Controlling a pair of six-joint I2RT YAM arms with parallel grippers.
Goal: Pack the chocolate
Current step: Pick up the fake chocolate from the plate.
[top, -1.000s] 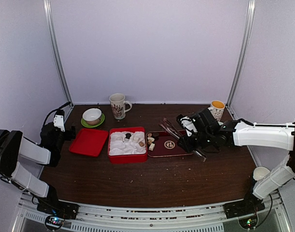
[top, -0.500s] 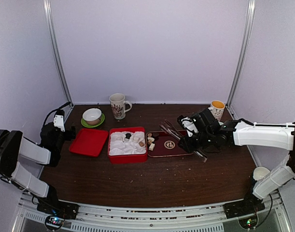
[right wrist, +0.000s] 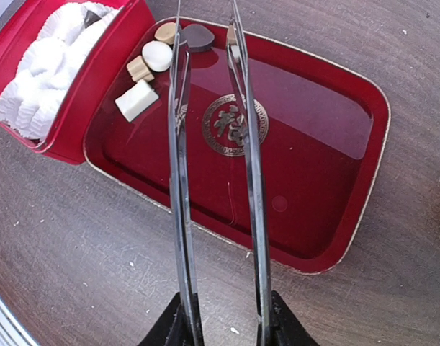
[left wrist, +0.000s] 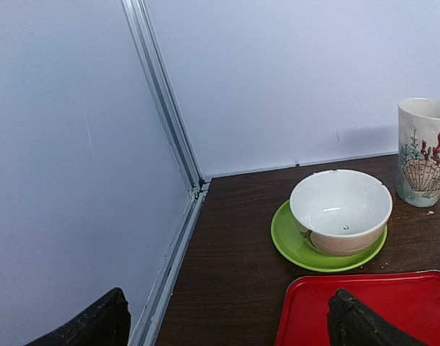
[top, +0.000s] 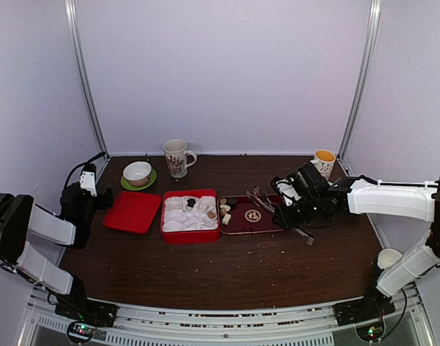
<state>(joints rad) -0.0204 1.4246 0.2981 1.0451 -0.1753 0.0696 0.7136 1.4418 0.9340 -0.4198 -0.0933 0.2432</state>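
Note:
Several chocolate pieces [right wrist: 137,100], cream cubes and brown lumps, lie in the far left corner of the dark red tray [right wrist: 313,180]. In the top view this chocolate [top: 225,213] sits next to the red box [top: 190,235], whose white insert holds a few pieces [top: 191,203]. My right gripper [right wrist: 223,317] is shut on metal tongs [right wrist: 180,180]. The tongs' arms stand apart over the tray, their tips near the chocolate; whether they hold any I cannot tell. My left gripper [left wrist: 227,321] is open by the left wall, at the red lid's [left wrist: 392,303] edge.
A white bowl on a green saucer [left wrist: 340,209] and a patterned mug [left wrist: 425,151] stand behind the lid. An orange-filled cup [top: 324,162] stands at the back right, behind my right arm. A white cup [top: 387,257] sits at the right edge.
My right gripper has drawn back a little to the right and toward the near edge, taking the tongs with it. The left arm has not moved.

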